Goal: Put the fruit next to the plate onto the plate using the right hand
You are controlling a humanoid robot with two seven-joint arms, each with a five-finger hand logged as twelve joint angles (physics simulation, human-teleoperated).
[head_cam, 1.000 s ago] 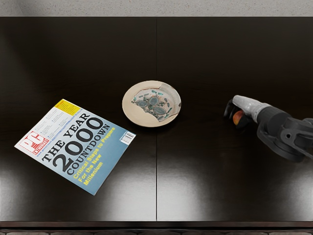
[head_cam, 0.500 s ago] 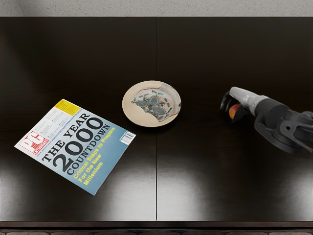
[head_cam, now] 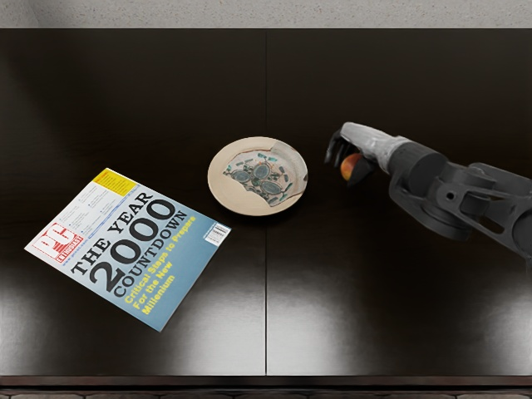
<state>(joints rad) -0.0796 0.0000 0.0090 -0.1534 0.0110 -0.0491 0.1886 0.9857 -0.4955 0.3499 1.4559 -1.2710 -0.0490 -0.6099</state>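
Right hand (head_cam: 347, 155) has travelled left toward the plate (head_cam: 218, 184), fingers clenched around the fruit (head_cam: 352, 166), which sits just right of the plate, not over it. Magazine (head_cam: 125, 245) lies lower left of the plate.

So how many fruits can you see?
1. The fruit is held in the right hand, just right of the plate, not on it. The hand covers part of it, so something small could hide behind.
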